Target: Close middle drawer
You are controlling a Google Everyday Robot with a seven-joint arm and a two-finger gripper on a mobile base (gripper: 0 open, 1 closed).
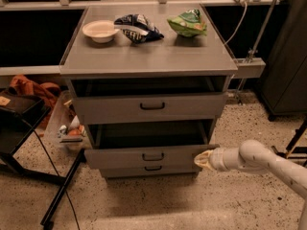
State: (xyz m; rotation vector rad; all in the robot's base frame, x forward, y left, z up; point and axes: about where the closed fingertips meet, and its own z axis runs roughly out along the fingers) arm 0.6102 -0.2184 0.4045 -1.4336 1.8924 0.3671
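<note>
The middle drawer stands pulled out of the cabinet, its dark inside open to view. The gripper sits low at the right end of the drawer front, touching or just beside it. Its fingers are parted, holding nothing. Pressing so far from the handle may skew the slide.

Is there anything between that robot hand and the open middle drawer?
Nothing shows between them: in the camera view the gripper sits right at the front right end of the middle drawer.
</note>
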